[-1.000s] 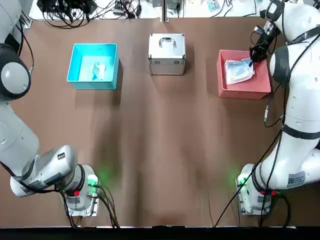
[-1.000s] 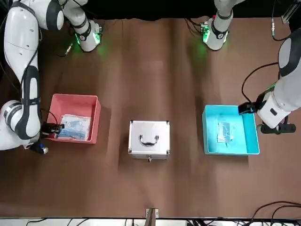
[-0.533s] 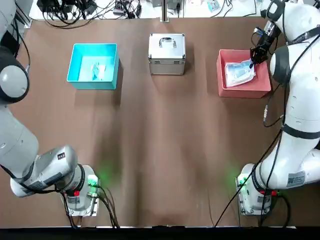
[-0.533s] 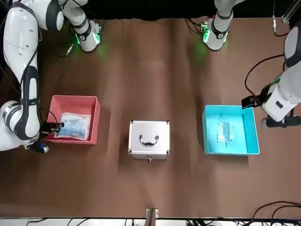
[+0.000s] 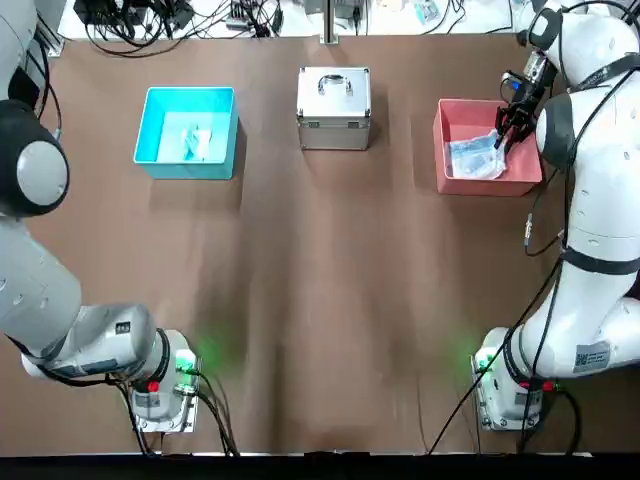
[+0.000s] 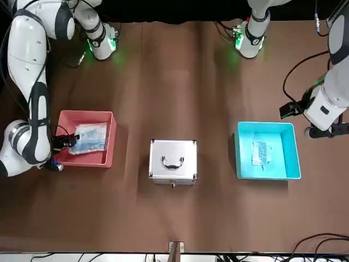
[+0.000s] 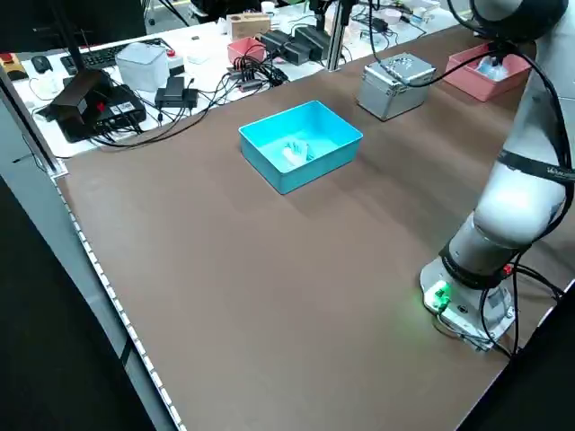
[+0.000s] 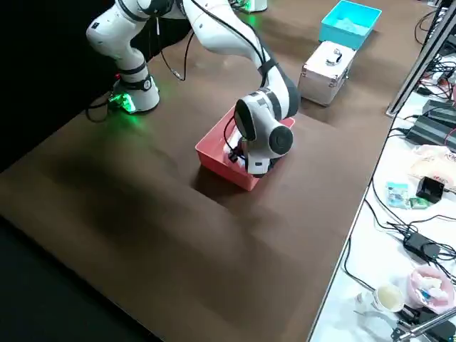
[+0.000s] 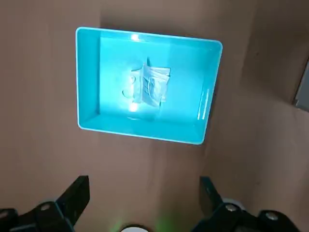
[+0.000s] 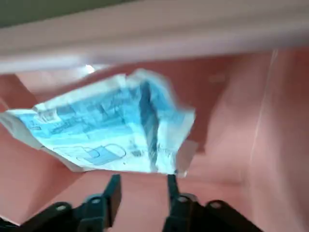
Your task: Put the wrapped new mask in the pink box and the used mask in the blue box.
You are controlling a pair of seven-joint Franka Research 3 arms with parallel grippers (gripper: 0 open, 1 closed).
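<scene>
Currently the wrapped new mask (image 5: 473, 158) lies inside the pink box (image 5: 442, 172) at the far right of the table, towards the box's left side. The right gripper (image 5: 510, 127) sits low at the right wall, just beside the packet; its fingers (image 10: 107, 197) stand a little apart with nothing between them. The used mask (image 5: 196, 141) rests on the floor of the blue box (image 5: 152, 162) at the far left. The left gripper (image 9: 145, 203) hangs above the near side of that box, its fingers spread wide and empty. A silver metal case (image 5: 334, 106) stands between the two boxes.
</scene>
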